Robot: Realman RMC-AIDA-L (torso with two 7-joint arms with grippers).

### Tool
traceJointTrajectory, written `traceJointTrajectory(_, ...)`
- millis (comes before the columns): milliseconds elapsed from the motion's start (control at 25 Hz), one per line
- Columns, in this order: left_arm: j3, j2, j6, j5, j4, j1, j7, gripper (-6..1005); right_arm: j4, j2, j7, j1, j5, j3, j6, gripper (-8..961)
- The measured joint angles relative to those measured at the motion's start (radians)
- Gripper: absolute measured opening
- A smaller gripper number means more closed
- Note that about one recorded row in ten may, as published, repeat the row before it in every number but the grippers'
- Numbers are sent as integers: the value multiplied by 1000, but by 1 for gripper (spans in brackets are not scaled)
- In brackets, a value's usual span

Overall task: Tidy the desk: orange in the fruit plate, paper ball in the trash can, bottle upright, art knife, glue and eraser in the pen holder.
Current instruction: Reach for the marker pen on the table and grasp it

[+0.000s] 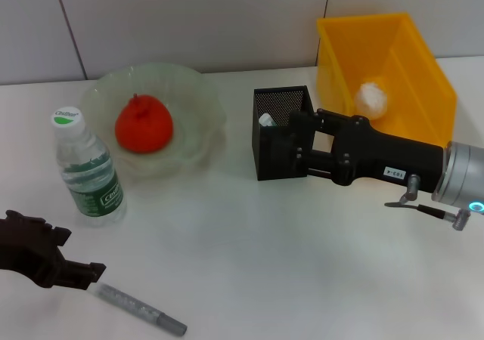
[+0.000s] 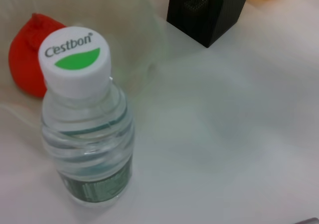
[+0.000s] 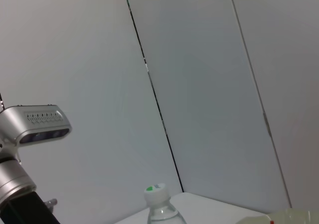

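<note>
The orange (image 1: 144, 126) (image 2: 25, 59) lies in the pale-green fruit plate (image 1: 203, 98). To its left the bottle (image 1: 88, 172) (image 2: 87, 134) stands upright, white cap on top. A paper ball (image 1: 372, 100) rests inside the yellow trash can (image 1: 423, 75). The black mesh pen holder (image 1: 274, 143) (image 2: 209, 10) stands mid-table with something small and pale (image 1: 266, 119) inside. My right gripper (image 1: 297, 145) is open in the air, higher than the holder. The grey glue (image 1: 141, 308) lies flat at the front left, one end at the tip of my left gripper (image 1: 85, 272). The art knife and eraser are not in view.
A white tiled wall runs behind the table. The trash can stands at the back right, close behind my right arm (image 1: 393, 166). The right wrist view shows mostly wall, with the bottle cap (image 3: 156, 189) low in it.
</note>
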Motion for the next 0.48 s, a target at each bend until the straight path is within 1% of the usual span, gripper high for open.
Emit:
traceJointTrajectory(360,-7,2,12,8,4,-19,-10,671,0,2,2,5,0,0,22,733)
traceJointTrajectory(480,5,2,17,29,5,-28,-28,670,0,2,2,9,2,0,23,733)
